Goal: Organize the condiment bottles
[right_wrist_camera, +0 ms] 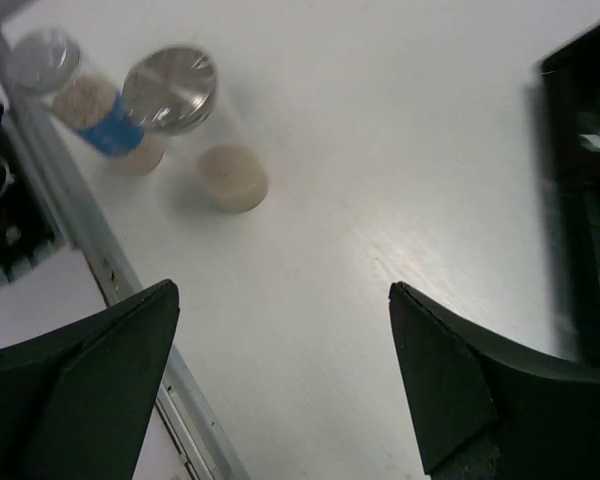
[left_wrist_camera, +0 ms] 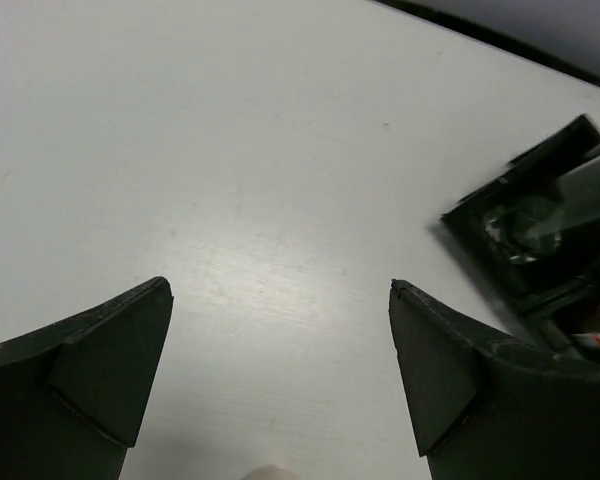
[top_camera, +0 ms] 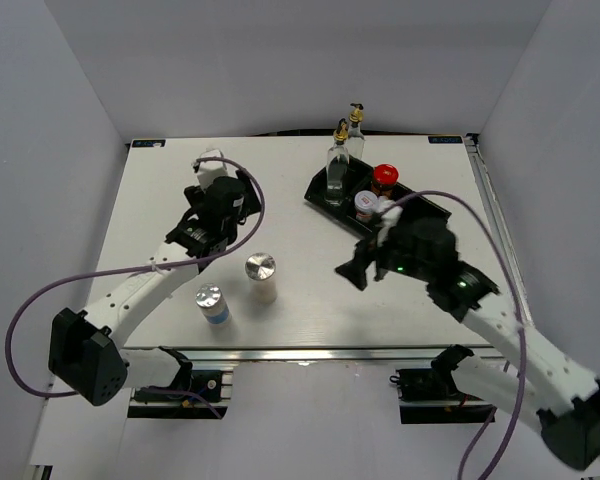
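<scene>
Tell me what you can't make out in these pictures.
1. Top view: the right arm hides the tray's near end.
2. Left wrist view: the tray is cut off by the right edge, its contents blurred.
3. Right wrist view: the tray is a blur at the right edge.
4. Blue-labelled shaker: print too small in any view.

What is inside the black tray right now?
Two tall glass bottles, a red-lidded jar and a white-lidded jar. The right arm hides the tray's right end.

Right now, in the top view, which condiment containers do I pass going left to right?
Left to right: blue-labelled shaker → plain shaker → nearer glass bottle → red-lidded jar. The farther glass bottle and white-lidded jar overlap sideways, so they are left out.
</scene>
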You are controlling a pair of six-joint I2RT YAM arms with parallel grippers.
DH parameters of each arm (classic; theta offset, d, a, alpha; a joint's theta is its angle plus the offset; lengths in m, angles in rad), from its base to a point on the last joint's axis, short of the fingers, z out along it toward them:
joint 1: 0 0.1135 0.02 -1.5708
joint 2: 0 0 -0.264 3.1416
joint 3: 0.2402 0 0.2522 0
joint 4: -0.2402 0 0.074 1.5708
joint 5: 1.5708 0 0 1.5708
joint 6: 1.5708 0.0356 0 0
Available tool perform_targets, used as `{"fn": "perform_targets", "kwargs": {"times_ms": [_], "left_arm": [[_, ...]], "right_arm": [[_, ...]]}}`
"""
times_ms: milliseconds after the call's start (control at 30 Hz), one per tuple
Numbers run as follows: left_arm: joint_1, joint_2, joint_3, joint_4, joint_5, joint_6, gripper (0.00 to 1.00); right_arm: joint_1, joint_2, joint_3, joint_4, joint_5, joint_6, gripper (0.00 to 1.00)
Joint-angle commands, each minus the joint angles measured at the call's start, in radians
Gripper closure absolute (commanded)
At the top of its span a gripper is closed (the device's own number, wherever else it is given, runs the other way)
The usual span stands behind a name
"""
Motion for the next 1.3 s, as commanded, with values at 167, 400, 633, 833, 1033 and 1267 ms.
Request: {"fn": "perform_targets", "kwargs": {"times_ms": [167,400,633,833,1033,1267], "left_arm": [[0.115,-0.182,-0.114,-0.11,-0.136,-0.16,0.02],[0.151,-0.331,-0.201,-0.164,-0.194,-0.205,0.02],[0.151,-0.375,-0.223,-0.187,-0.171,-0.22,0.02],[0.151,-0.371,-0.243,-0.193,-0.163,-0.219,0.02],[0.151,-0.372,-0.249,-0.184,-0.16,-0.216,0.02],[0.151,-0.368,-0.263,-0.139,-0.133,-0.199,0.02]], "right_arm": [[0.366,0.446,0.163,0.115,0.139,-0.267,0.11],[0.407,0.727,0.288,0.274,0.075,-0.256,0.11],[0.416,0.874,0.392,0.368,-0.054,-0.28,0.11],[0.446,0.962,0.472,0.357,-0.14,-0.32,0.11],[0.459,0.997,0.51,0.362,-0.143,-0.305,0.19],[0.456,0.842,0.405,0.451,0.001,-0.216,0.79]]}}
